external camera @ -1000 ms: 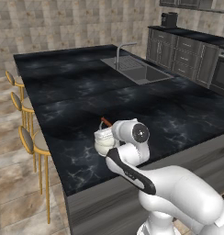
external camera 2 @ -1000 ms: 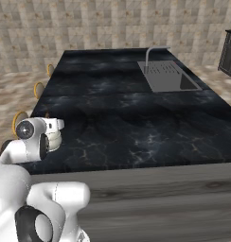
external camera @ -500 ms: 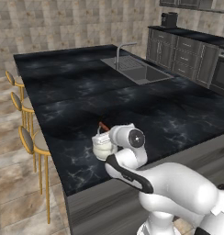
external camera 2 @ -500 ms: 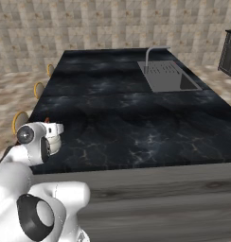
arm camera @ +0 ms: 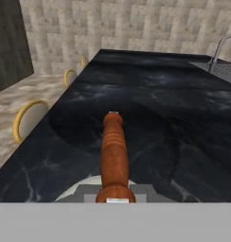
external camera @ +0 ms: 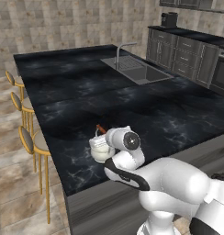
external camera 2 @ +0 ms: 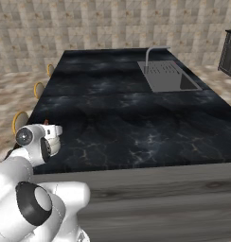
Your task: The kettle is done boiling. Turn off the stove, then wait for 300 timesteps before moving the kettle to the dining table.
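Observation:
The small white-silver kettle [external camera: 99, 150] sits low over the near left corner of the dining table [external camera: 141, 108], on or just above the black marble; I cannot tell which. Its red-orange handle [arm camera: 113, 151] runs straight ahead in the hand view, above a sliver of the white body [arm camera: 84, 187]. My gripper [external camera: 109, 139] is shut on that handle from the near side. The fingertips themselves are hidden. In the right base view the hand [external camera 2: 40, 138] hangs at the table's left front corner [external camera 2: 51, 160], with a bit of the red handle [external camera 2: 45, 123] showing above it.
An inset sink [external camera: 140, 69] with a faucet [external camera: 119, 49] lies at the table's far right. Gold-framed stools [external camera: 35, 141] line the left side, close beside the kettle's corner. Grey cabinets [external camera: 189, 57] and a dark appliance [external camera: 169, 19] stand at the back right.
The hand has come down and toward the table's near edge with the kettle in it, ending lower over the marble and slightly further left.

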{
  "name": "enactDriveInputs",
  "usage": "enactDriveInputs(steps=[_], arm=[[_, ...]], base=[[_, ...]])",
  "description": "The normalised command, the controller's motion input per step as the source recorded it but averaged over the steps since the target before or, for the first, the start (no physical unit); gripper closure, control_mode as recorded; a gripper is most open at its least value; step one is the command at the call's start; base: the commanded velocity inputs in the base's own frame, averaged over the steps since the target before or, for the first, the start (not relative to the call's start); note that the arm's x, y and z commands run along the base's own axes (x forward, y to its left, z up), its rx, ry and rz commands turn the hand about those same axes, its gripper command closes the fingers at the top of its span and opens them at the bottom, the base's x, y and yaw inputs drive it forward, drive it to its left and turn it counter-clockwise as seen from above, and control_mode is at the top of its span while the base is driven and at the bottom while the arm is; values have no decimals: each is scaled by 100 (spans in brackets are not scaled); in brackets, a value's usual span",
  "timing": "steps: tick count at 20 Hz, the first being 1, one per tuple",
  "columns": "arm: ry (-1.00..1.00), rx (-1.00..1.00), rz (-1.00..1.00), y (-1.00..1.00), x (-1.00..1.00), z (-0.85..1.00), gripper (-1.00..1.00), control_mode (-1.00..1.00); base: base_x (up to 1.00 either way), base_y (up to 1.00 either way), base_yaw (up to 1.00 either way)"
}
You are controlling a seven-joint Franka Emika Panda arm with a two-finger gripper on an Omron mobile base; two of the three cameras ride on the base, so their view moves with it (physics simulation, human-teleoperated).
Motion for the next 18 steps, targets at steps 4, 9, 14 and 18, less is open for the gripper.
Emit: enactDriveInputs(steps=[4, 9, 14, 18], arm=[[0, 0, 0, 3, 10, -27, 100, -100], [0, 0, 0, 5, 8, -19, 100, -100], [0, 2, 0, 1, 10, -15, 100, -100], [0, 3, 0, 3, 12, -13, 100, -100]], base=[[0, 0, 0], [0, 0, 0], [0, 0, 0], [0, 0, 0]])
